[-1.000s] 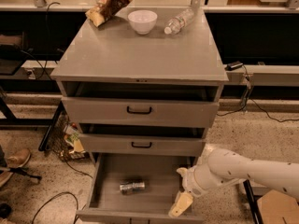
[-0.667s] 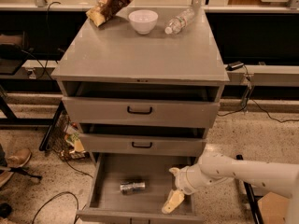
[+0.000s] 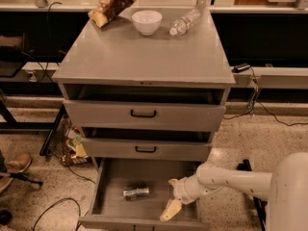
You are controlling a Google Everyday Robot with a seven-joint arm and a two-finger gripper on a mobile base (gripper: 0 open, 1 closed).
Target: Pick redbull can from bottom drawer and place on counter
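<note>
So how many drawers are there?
3. The top drawer and middle drawer, both with black handles, and the bottom drawer, pulled out and holding the redbull can. The gripper hangs inside it, beside the can.

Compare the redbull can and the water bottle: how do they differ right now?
The redbull can lies in the open bottom drawer; the water bottle lies on the counter. The can is silvery metal; the bottle is clear plastic. The gripper, open, hangs in the drawer beside the can, apart from it, and far from the bottle. Both lie on their sides.
</note>
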